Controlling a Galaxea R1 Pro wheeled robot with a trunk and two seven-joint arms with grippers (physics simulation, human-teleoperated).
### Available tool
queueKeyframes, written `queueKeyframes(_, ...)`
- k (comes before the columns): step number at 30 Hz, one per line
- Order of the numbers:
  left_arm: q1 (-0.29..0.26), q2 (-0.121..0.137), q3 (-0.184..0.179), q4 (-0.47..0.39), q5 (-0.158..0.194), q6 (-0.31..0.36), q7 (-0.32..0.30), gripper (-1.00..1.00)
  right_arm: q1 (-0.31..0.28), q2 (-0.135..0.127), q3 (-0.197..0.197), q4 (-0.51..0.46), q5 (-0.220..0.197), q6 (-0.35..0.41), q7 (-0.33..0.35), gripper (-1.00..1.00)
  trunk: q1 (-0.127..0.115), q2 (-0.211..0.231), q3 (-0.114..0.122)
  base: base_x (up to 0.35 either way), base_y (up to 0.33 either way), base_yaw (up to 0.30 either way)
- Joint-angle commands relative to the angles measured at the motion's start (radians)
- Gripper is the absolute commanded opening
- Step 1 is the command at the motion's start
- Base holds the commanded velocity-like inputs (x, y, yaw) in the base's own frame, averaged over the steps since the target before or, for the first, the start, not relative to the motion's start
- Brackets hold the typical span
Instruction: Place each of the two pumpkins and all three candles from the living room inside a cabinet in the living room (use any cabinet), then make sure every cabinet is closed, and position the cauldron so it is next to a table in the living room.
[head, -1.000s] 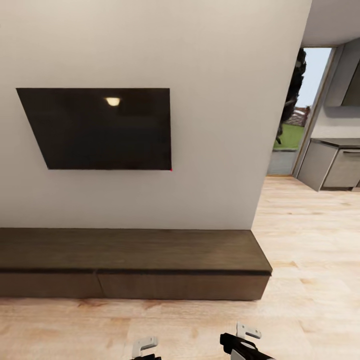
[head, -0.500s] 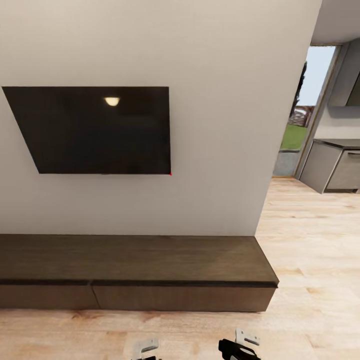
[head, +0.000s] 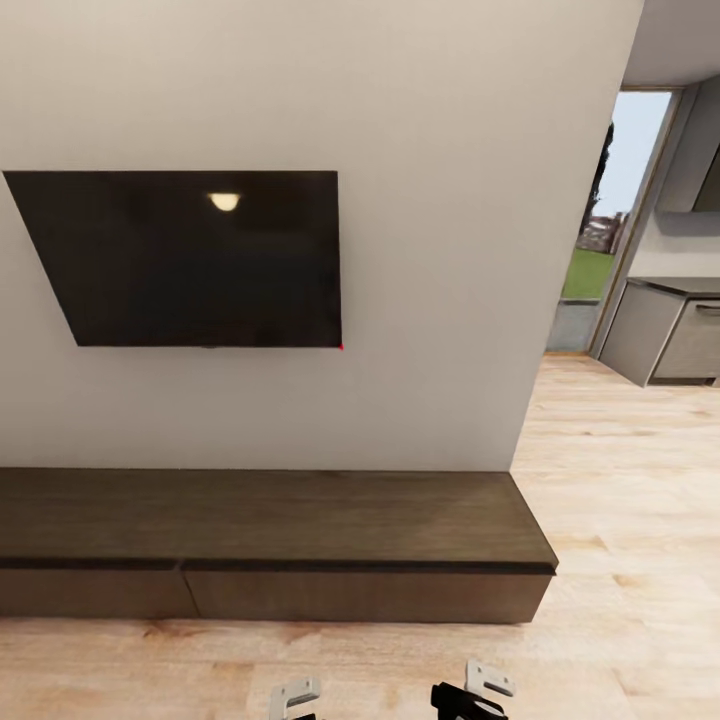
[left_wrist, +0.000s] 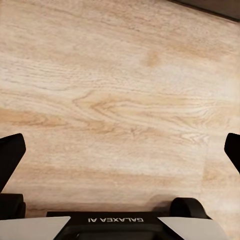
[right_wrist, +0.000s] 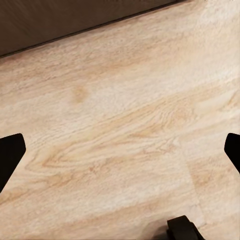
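Since the frame a second ago the whole view is shifted — the camera has been carried a little closer to the wall, while the room's things are not displaced. At the left a dark television (head: 190, 258) is mounted on the pale wall, and below it the cabinet (head: 270, 520) is seen along the wooden floor (head: 620, 480), both visible drawer fronts shut. The left hand (left_wrist: 120, 150) is held released over bare floor, fingers wide and nothing grasped; the right hand (right_wrist: 120, 145) is likewise spread and empty. Further right a doorway (head: 600, 230) is seen. A risk is judged here — further advance could knock the base against the cabinet.
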Motion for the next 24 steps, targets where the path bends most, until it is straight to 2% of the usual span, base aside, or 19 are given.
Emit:
queueKeyframes(1,0.0,0.0,-0.008,-0.001,0.009,0.001,0.002,1.0,-0.001,-0.001,0.001,0.002,-0.006,-0.006,-0.002,1.0,0.004,-0.008,-0.004,0.0,0.0,0.0)
queueKeyframes(15,0.0,0.008,-0.004,-0.019,0.009,0.004,0.009,1.0,-0.001,-0.016,0.003,-0.04,-0.004,-0.006,-0.032,1.0,0.058,-0.106,-0.048,0.0,0.0,0.0)
queueKeyframes(24,0.0,0.014,-0.005,-0.069,0.006,0.054,0.054,1.0,-0.001,-0.022,0.004,-0.09,-0.003,0.024,-0.083,1.0,0.092,-0.169,-0.076,0.0,0.0,0.0)
